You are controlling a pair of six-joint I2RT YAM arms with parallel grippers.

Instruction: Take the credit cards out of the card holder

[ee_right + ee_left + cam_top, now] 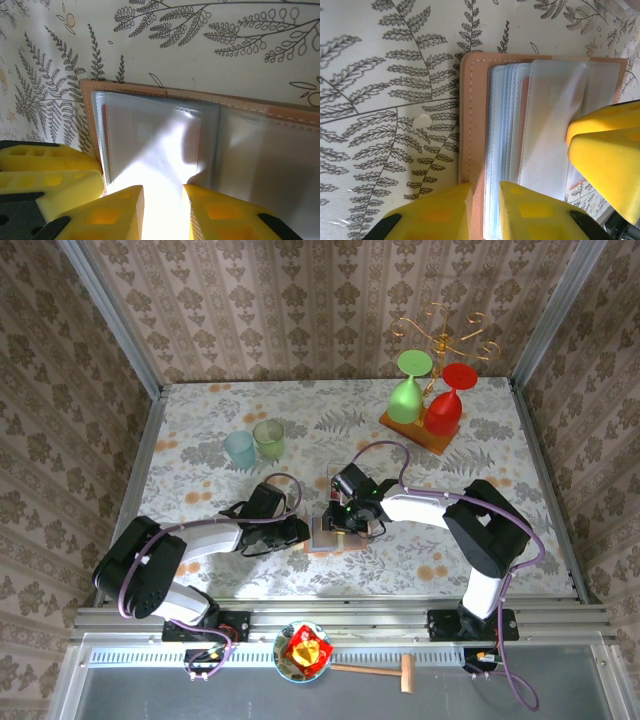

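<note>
Locate the card holder (pixel 330 535) lying open on the fern-patterned bench (pixel 250 410): salmon stitched leather around frosted plastic sleeves (pixel 150 145). On the left gripper (pixel 484 195), the fingers are parted over its stitched edge. On the right gripper (pixel 162 200), the fingers straddle one glossy sleeve; you cannot tell whether they pinch it.

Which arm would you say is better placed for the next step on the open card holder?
The right jaws, probably: they straddle the edge of the clear pocket inside the card holder, while the left jaws are parted over the holder's cover, not gripping it.
</note>
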